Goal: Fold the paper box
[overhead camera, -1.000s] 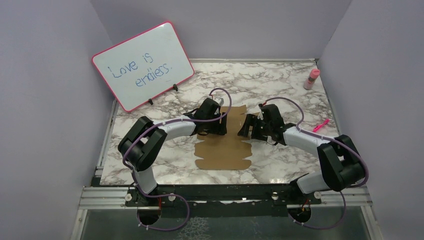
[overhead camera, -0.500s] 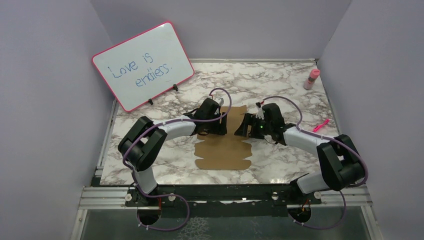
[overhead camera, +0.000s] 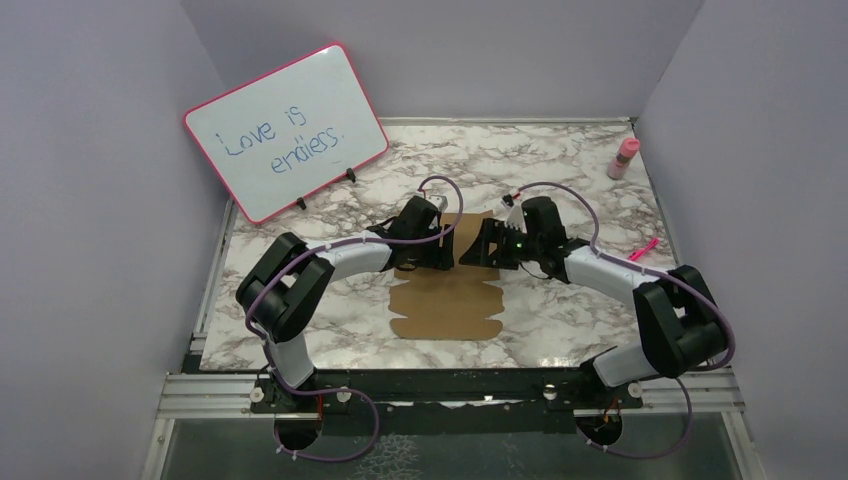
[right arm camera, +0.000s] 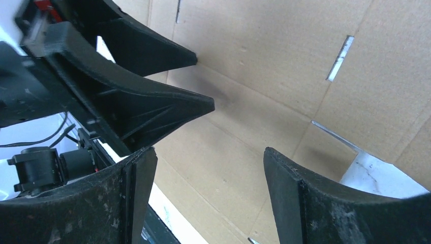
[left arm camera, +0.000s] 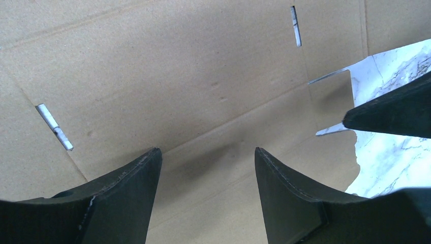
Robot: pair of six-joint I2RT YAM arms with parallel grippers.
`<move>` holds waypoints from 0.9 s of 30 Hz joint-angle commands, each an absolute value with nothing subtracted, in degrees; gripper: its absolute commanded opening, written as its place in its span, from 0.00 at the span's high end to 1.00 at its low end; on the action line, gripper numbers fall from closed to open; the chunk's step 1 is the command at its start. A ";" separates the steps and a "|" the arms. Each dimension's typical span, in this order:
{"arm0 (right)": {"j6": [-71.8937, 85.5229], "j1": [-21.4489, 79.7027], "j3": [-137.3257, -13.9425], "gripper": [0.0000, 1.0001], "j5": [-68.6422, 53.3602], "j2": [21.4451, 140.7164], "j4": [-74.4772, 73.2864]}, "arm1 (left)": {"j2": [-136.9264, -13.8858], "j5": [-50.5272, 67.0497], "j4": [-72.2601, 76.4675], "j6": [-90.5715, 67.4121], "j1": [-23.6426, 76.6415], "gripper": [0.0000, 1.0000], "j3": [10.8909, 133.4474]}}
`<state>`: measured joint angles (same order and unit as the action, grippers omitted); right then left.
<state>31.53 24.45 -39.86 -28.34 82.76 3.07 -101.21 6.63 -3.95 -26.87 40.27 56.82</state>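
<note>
The paper box (overhead camera: 445,300) is a flat brown die-cut sheet lying in the middle of the marble table. It fills the left wrist view (left arm camera: 203,76) and most of the right wrist view (right arm camera: 264,61), showing creases and narrow slots. My left gripper (overhead camera: 443,255) (left arm camera: 206,152) hovers open over the sheet's upper left part, with bare cardboard between its fingers. Facing it from the right, my right gripper (overhead camera: 476,252) (right arm camera: 209,152) is open too and holds nothing. Its fingertip (left arm camera: 391,109) shows at the right of the left wrist view. The left gripper's fingers (right arm camera: 167,104) appear close in the right wrist view.
A pink-framed whiteboard (overhead camera: 287,130) leans at the back left. A pink bottle (overhead camera: 625,158) stands in the back right corner. A pink pen (overhead camera: 642,250) lies near the right wall. Purple walls close in three sides of the table (overhead camera: 560,330).
My right gripper has moved left and slightly back over the sheet, closing the gap to the left gripper. The left arm and the sheet have stayed still.
</note>
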 commanded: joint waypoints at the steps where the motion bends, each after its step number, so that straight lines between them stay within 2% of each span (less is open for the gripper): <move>1: 32.01 24.79 -40.39 0.19 -29.60 84.70 3.82 | -103.89 8.66 -6.84 -27.60 40.96 0.31 54.58; 7: 29.87 24.84 -41.01 0.18 -11.84 79.89 -5.96 | -103.62 8.56 -6.85 -27.53 40.96 0.31 54.45; 9: 29.54 24.79 -40.74 0.17 -9.63 79.72 -6.70 | -103.78 8.60 -6.94 -27.42 40.96 0.31 54.57; 18: 30.81 24.79 -38.01 0.17 -11.02 84.66 -1.81 | -103.63 8.47 -7.05 -27.42 40.96 0.31 54.50; 27: 29.71 24.79 -37.22 0.20 -21.07 85.29 3.66 | -104.06 8.68 -7.01 -27.50 40.96 0.31 54.76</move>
